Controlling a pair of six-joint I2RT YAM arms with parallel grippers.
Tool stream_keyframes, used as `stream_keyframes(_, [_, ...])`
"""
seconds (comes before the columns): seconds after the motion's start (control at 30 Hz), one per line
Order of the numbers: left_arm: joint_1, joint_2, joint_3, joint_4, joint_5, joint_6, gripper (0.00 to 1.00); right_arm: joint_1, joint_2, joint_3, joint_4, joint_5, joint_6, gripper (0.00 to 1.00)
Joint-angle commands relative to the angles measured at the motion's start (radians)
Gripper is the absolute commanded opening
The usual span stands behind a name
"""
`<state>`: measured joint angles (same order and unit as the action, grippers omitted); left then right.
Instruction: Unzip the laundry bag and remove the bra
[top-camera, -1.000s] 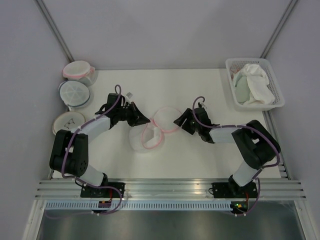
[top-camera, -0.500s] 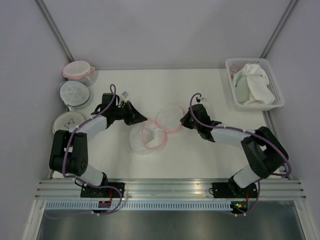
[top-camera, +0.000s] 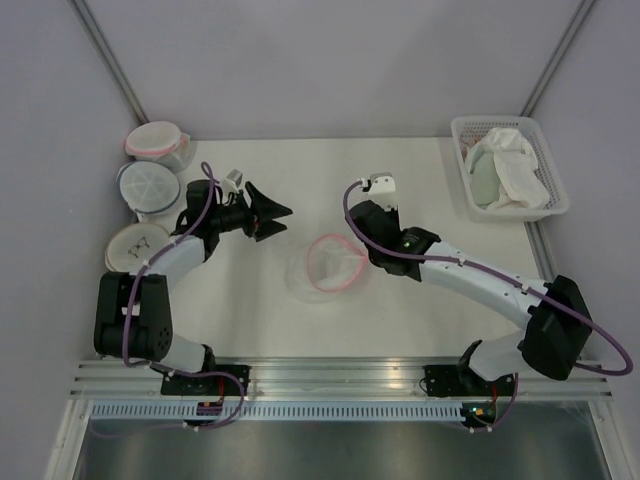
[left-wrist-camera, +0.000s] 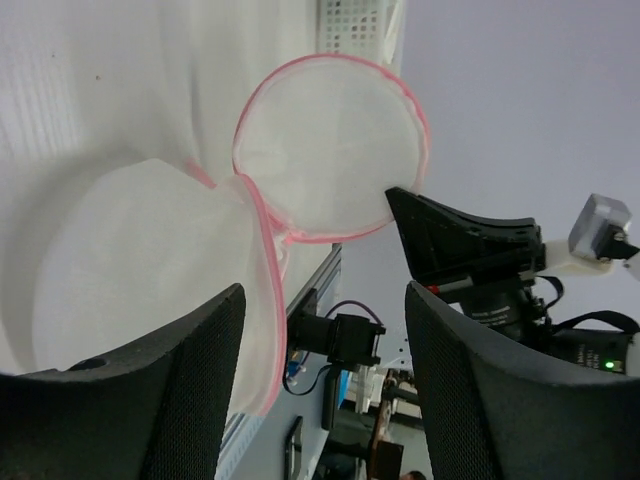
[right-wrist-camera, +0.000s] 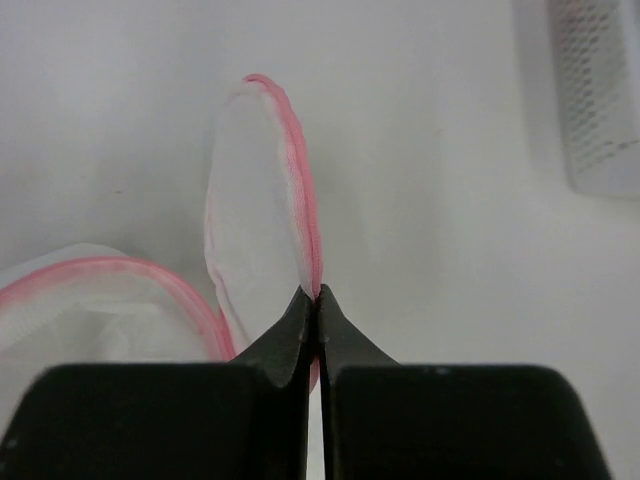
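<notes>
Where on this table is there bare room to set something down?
Bare table runs along the back edge, between the left gripper and the basket, and along the near strip between the laundry bag and the front rail. Crowded: the left edge, with three round pouches, and mid-table, where the right gripper pinches the bag's pink rim.

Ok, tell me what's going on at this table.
The right hand is shut on the pink zipper rim of the laundry bag, holding its unzipped lid flap up on edge. The left hand is open, apart from the bag and to the left of it, holding nothing. The bra is not clearly visible.
</notes>
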<state>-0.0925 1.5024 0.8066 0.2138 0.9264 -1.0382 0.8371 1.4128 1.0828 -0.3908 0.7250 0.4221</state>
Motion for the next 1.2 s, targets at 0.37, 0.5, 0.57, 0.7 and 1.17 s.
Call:
stream_keyframes(0.37, [0.077, -0.488, -0.127, -0.208, -0.084, 0.023, 0.72, 0.353, 0.271, 0.264, -0.333, 0.729, -0.263, 0.00])
stream_keyframes(0.5, [0.091, -0.576, -0.162, -0.286, -0.081, 0.032, 0.72, 0.462, 0.400, 0.330, -0.423, 0.784, -0.272, 0.00])
stream_keyframes(0.57, [0.091, -0.614, -0.172, -0.298, -0.074, 0.027, 0.72, 0.505, 0.468, 0.350, -0.479, 0.778, -0.255, 0.00])
stream_keyframes(0.7, [0.121, -0.651, -0.164, -0.353, -0.070, 0.044, 0.72, 0.626, 0.505, 0.339, -0.481, 0.688, -0.236, 0.00])
stream_keyframes(1.17, [0.146, -0.688, -0.115, -0.430, -0.072, 0.067, 0.72, 0.621, 0.066, 0.200, -0.344, 0.239, 0.021, 0.98])
